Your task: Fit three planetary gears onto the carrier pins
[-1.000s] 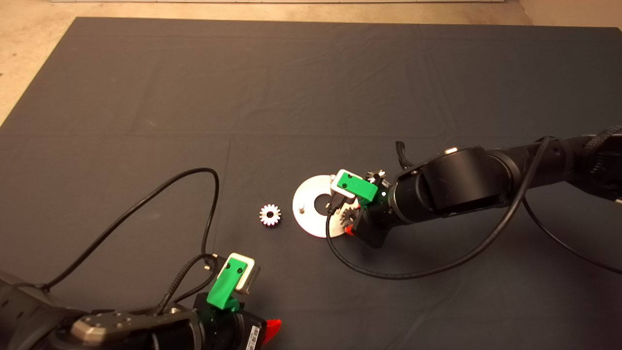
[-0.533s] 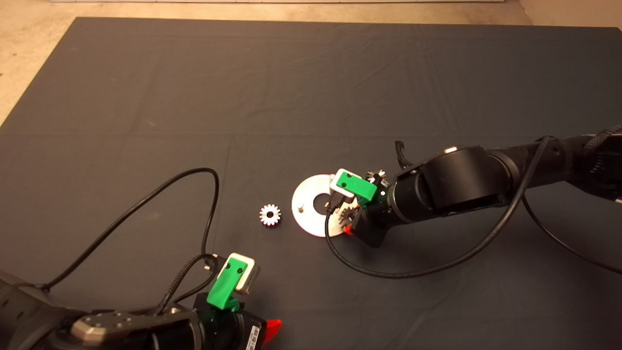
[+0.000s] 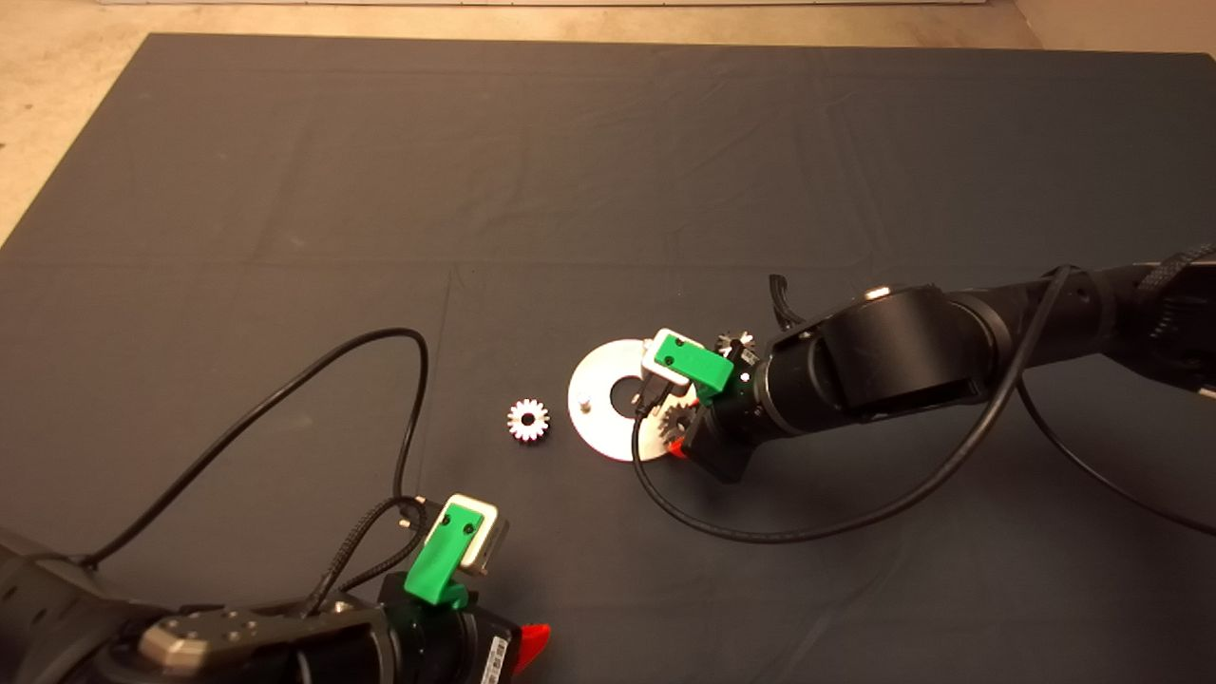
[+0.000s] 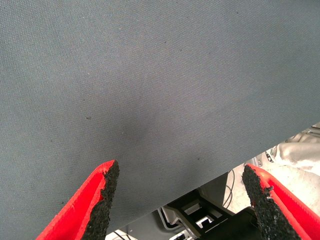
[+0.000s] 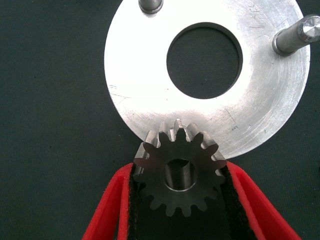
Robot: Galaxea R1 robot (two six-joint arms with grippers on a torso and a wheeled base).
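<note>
1. The dark mat (image 3: pixel 608 171) covered the table, and its edge and dark equipment beyond it showed between the left gripper's fingers in the left wrist view.
2. The right arm (image 3: pixel 950 351) reached in from the right side in the head view, and its right gripper (image 3: pixel 686 439) sat at the near-right rim of the disc.
3. The left gripper (image 4: pixel 182 197) waited at the lower left edge of the head view, its 2 red fingers (image 4: pixel 102 192) spread wide with nothing between them.
4. The disc (image 5: pixel 150 90), flat and shiny with a large central hole, lay just beyond the right gripper's fingertips; its rim passed under the far teeth of the held gear.
5. 1 planetary gear (image 5: pixel 179 173) was clamped between the right gripper's 2 red fingers (image 5: pixel 112 210), their black pads pressed on its teeth on both sides. Its bore faced the wrist camera and it overlapped the disc's edge.
6. A 2nd planetary gear (image 3: pixel 528 419) lay flat on the mat, on the far side of the disc from the right fingers and apart from the rim.
7. A 3rd toothed piece (image 3: pixel 733 341) showed just beside the right wrist, mostly hidden by it.
8. 2 carrier pins (image 5: pixel 296 36) stood upright and bare on the disc, beyond the central hole from the fingers. Whether the held gear sat on a 3rd pin could not be told.
</note>
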